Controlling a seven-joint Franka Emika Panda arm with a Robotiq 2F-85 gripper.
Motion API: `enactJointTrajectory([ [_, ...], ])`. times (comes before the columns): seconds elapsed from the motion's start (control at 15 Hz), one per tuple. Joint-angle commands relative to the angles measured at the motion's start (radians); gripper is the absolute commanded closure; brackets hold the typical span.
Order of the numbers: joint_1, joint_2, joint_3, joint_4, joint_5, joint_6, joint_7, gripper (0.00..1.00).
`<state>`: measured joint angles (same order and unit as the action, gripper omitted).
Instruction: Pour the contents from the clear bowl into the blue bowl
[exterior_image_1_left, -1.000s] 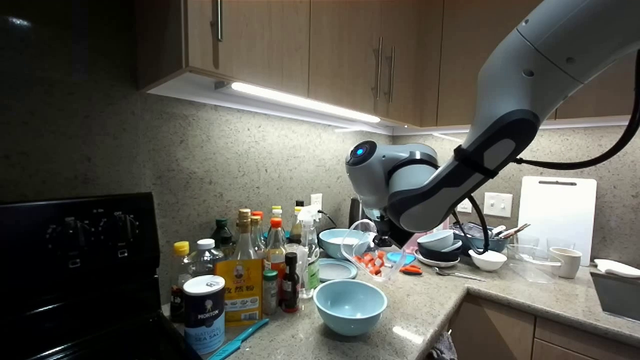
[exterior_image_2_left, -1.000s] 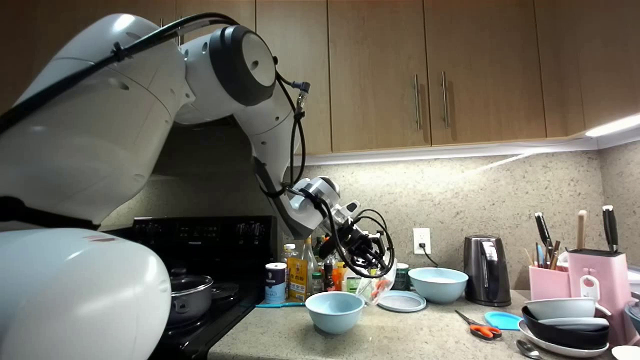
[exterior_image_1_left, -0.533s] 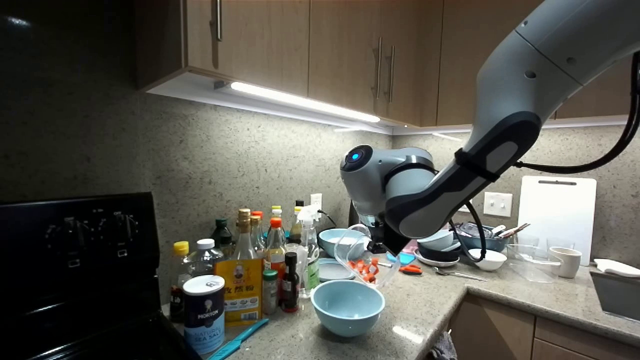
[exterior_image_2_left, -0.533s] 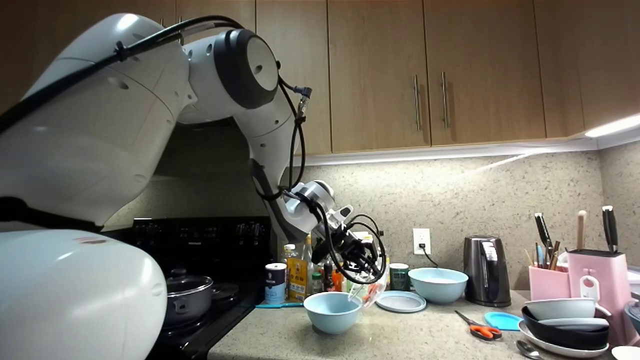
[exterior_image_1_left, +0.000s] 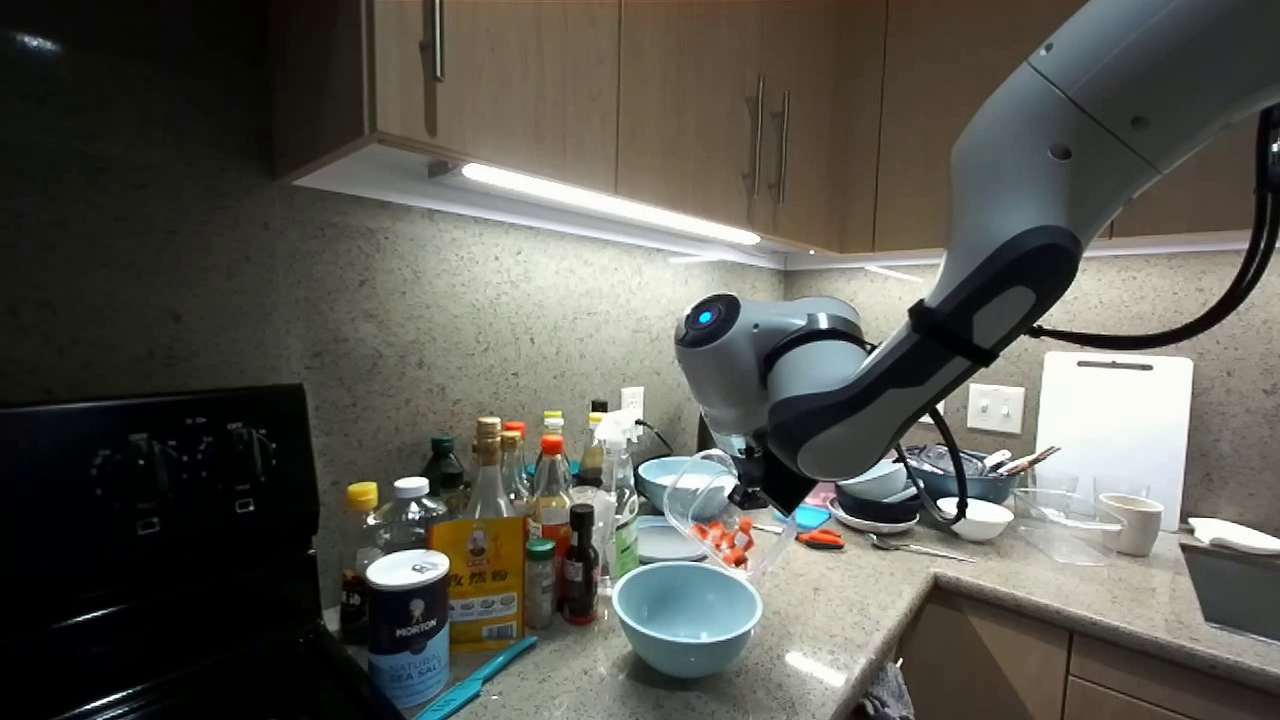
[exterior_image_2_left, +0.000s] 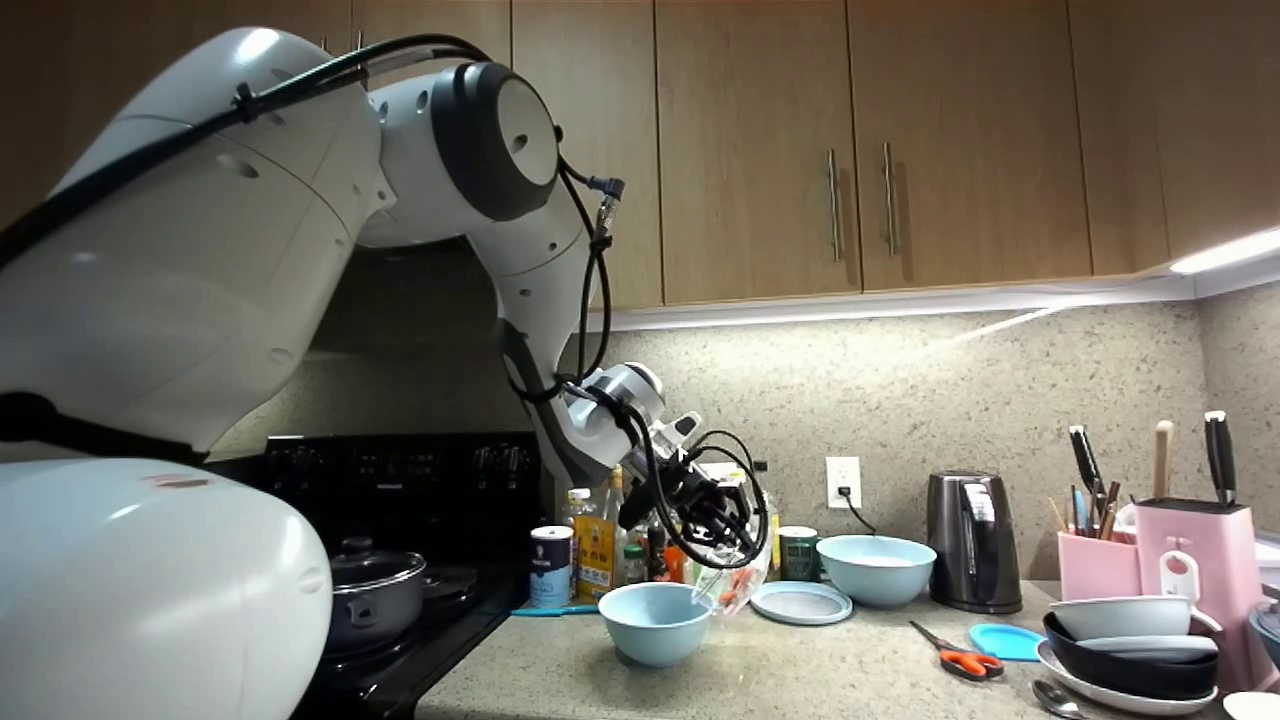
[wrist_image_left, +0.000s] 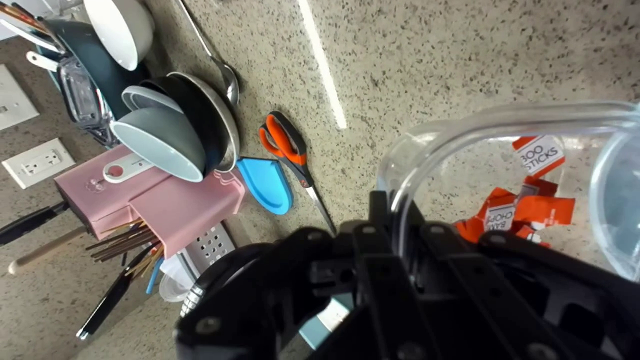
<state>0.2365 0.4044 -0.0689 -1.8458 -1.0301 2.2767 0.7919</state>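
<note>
The clear bowl (exterior_image_1_left: 762, 562) is tilted and holds several orange packets (exterior_image_1_left: 727, 541). It also shows in an exterior view (exterior_image_2_left: 742, 598) and in the wrist view (wrist_image_left: 500, 119). My gripper (wrist_image_left: 398, 215) is shut on its rim; in an exterior view the gripper (exterior_image_1_left: 748, 495) is at its upper right side. The blue bowl (exterior_image_1_left: 687, 630) stands upright on the counter just below and beside the clear bowl; its inside looks empty. In an exterior view the clear bowl's low edge overlaps the right rim of the blue bowl (exterior_image_2_left: 655, 632); the wrist view shows part of the blue bowl (wrist_image_left: 622, 200).
Bottles and a spray bottle (exterior_image_1_left: 620, 500) stand behind the blue bowl. A second light-blue bowl (exterior_image_2_left: 877, 572), a round lid (exterior_image_2_left: 802, 603) and a kettle (exterior_image_2_left: 975, 540) are at the back. Scissors (exterior_image_2_left: 965, 660) and stacked dishes (exterior_image_2_left: 1130, 660) lie farther right. The stove (exterior_image_2_left: 440, 590) is at the left.
My gripper and the clear bowl have moved left and slightly down. The blue bowl has slid a little left on the counter. The packets have shifted inside the clear bowl.
</note>
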Motion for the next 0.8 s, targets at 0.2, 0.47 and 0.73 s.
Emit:
enactJointTrajectory([
  [0.2,0.067,0.002,0.056,0.015,-0.288,-0.239,0.252,0.97],
  [0.47,0.093,0.043,0.138,0.044,-0.303,-0.391,0.245,0.97],
  [0.73,0.150,0.116,0.160,0.080,-0.471,-0.553,0.333,0.97],
])
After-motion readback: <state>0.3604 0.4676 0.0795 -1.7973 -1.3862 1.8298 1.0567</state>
